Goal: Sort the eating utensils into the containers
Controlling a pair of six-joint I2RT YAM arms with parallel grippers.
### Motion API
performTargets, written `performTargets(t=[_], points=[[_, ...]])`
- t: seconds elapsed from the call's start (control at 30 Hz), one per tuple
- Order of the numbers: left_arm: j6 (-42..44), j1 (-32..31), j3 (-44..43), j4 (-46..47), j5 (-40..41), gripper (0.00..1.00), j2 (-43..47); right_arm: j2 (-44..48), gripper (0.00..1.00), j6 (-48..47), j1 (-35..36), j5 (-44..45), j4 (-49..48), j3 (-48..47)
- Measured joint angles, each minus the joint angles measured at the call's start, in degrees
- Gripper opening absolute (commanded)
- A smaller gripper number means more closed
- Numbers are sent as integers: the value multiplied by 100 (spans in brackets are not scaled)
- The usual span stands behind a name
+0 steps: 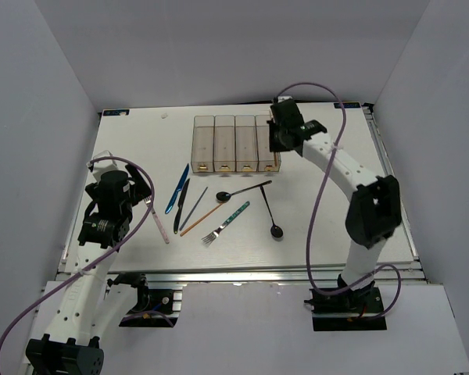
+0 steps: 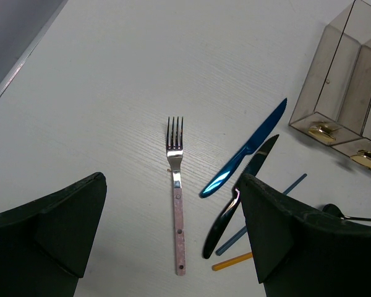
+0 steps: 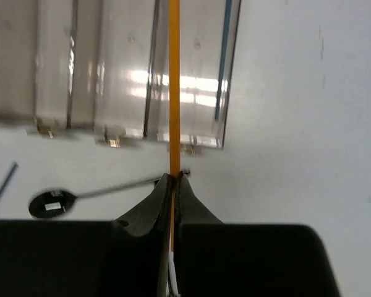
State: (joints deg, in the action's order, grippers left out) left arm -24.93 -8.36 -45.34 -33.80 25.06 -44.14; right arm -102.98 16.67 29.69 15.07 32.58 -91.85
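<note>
My right gripper (image 3: 174,176) is shut on an orange chopstick (image 3: 173,86) and holds it lengthwise over the rightmost of the four clear containers (image 3: 191,74); a blue chopstick (image 3: 222,68) lies in that bin. In the top view this gripper (image 1: 277,134) is above the bins' right end (image 1: 234,144). My left gripper (image 2: 173,229) is open and empty above a pink-handled fork (image 2: 176,192), which lies between its fingers. A blue knife (image 2: 244,151), a black knife (image 2: 238,198), a blue chopstick (image 2: 266,210) and another orange chopstick (image 2: 232,262) lie to the right of the fork.
In the top view a black spoon (image 1: 242,190), a teal-handled fork (image 1: 225,223) and a second black spoon (image 1: 270,215) lie in front of the bins. The pink fork (image 1: 158,219) is nearest the left arm. White walls surround the table.
</note>
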Motion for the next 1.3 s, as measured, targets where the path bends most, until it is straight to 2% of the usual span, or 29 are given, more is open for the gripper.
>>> performTargets(t=[0.23, 0.33, 0.63, 0.73, 0.87, 1.1, 1.17, 1.27, 1.3], points=[[0, 0, 0, 0, -2, 98, -2, -2326, 0, -260, -619, -627, -92, -2889], [0, 0, 0, 0, -2, 98, -15, -2894, 0, -337, -754, -704, -61, -3451], [0, 0, 0, 0, -4, 98, -33, -3014, 0, -459, -835, -1016, -4, -3032], [0, -2, 0, 0, -4, 98, -33, -3014, 3, -531, -835, -1113, 57, -2935], [0, 0, 0, 0, -4, 98, -15, -2997, 27, -544, -831, -1180, 61, -2879], [0, -2, 0, 0, -4, 98, 9, -2763, 38, -544, -833, -1174, 225, -2798], [0, -2, 0, 0, -4, 98, 11, -2610, 45, -529, -831, -1158, 323, -2798], [2, -2, 0, 0, -4, 98, 11, -2312, 50, -492, -831, -1147, 422, -2793], [2, -2, 0, 0, -4, 98, 11, -2197, 56, -468, -831, -1139, 439, -2763]])
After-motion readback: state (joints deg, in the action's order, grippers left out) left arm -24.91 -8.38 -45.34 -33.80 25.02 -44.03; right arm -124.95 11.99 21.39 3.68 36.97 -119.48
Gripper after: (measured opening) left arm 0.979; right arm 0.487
